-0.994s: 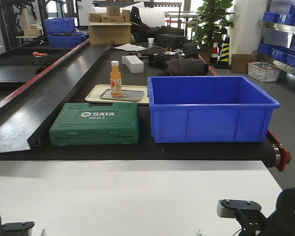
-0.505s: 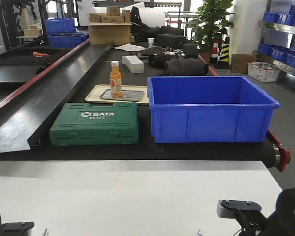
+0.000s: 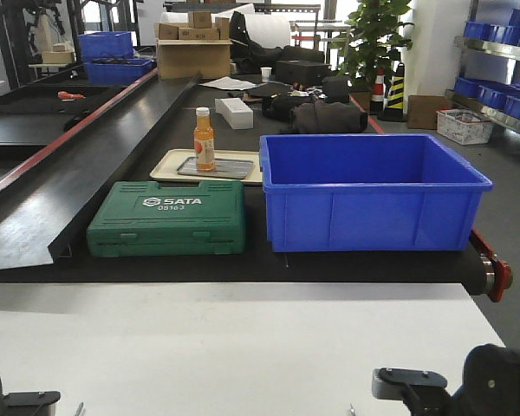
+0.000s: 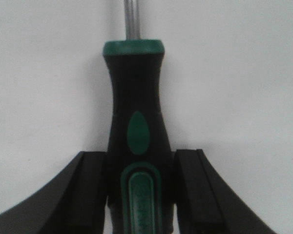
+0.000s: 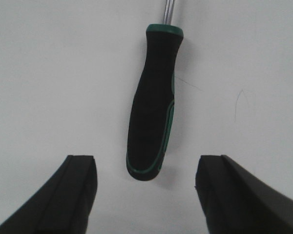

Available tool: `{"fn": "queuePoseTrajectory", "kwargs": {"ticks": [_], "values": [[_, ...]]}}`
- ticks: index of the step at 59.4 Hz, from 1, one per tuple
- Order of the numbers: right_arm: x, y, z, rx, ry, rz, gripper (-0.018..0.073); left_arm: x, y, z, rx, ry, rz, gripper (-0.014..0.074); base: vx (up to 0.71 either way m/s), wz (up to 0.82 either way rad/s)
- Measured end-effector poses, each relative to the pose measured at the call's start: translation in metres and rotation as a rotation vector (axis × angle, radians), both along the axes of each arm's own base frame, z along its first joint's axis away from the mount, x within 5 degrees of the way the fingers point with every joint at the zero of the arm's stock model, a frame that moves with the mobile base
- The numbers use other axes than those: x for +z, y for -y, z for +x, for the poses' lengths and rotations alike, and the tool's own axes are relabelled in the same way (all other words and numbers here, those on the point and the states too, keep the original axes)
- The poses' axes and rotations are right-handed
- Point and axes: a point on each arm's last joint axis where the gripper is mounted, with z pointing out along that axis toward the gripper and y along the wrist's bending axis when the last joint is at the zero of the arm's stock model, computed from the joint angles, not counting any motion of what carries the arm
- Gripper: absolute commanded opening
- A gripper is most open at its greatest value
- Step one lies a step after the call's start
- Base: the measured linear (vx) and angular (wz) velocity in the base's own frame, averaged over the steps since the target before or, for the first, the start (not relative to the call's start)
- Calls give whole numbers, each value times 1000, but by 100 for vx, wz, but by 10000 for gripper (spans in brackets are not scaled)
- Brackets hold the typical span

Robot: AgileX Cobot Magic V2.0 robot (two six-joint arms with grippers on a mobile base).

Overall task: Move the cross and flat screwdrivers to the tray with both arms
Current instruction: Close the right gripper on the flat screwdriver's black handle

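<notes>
Left gripper (image 4: 140,160): we see its 2 black fingers (image 4: 90,187) pressed against both sides of a screwdriver handle, clamping it.
First screwdriver (image 4: 136,122): black handle with green insets and a green collar, caught at its lower half. The steel shaft points away from the gripper and leaves the top of the view.
Right gripper (image 5: 145,161): spread wide, its 2 black fingers (image 5: 78,190) well apart, touching nothing.
Second screwdriver (image 5: 151,102): it lies on the white surface with its butt end between the spread fingers and clear of both, slightly tilted, shaft running up out of view.
Tips: both only just show at the bottom edge of the front view, so we cannot tell which is cross and which is flat.
White table (image 3: 234,347): it is under both tools and fills the near part of the front view.
Right arm (image 3: 494,381): dark parts show at the bottom right corner.
Black belt (image 3: 95,173): beyond the table's far edge.
Green case (image 3: 167,217): closed, on the belt.
Blue bin (image 3: 373,191): just right of the case.
Metal tray (image 3: 234,168): behind the case, resting on a cream tray (image 3: 165,165), far from both screwdrivers.
Bottle (image 3: 204,139): 1 orange bottle, upright on the metal tray's left part.
</notes>
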Motion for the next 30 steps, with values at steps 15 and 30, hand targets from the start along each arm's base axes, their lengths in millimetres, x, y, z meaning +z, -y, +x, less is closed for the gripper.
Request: {"fn": "queuePoseTrajectory", "kwargs": {"ticks": [15,30], "values": [[-26,-22,3,-26,-5,-53,490,0,0,0,1,0,-1,-4,0,0],[-36,-22,12,-89,-4,-79,490,0,0,0,1,0,-1,-4,0,0]]}}
